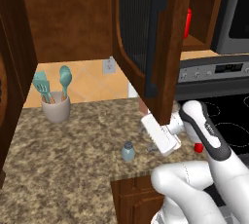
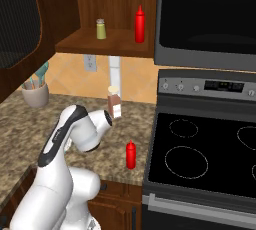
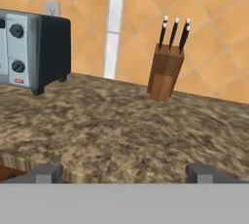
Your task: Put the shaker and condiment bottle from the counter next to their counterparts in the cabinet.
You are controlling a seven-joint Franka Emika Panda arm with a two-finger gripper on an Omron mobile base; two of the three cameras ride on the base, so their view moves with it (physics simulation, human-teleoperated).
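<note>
The shaker [image 1: 128, 151] stands upright on the granite surface [image 1: 73, 159] close to its front edge, just left of the robot's white hand. The red condiment bottle [image 2: 130, 154] stands upright near the front edge too, at the surface's right end beside the black stove [image 2: 210, 159]; in the left base view only a bit of its red shows behind the arm [image 1: 198, 147]. Both rest on the surface and nothing touches them.

The cabinet [image 2: 115, 39] hangs above with its ribbed-panel door [image 1: 141, 33] swung wide open. On its shelf stands a matching red bottle [image 2: 140, 24] at the right, and a small yellowish shaker with a grey cap [image 2: 101, 29] to its left, well apart from it.

The fingers [image 3: 127, 173] are spread wide with nothing between them, the hand low over the surface and looking across it at a wooden knife block [image 3: 165, 72] by the tiled back wall and a toaster oven [image 3: 31, 52] further along.

A pale crock of teal utensils [image 1: 56, 103] sits at the back left of the surface. A small brown bottle [image 2: 114, 102] stands just behind the arm's wrist.
</note>
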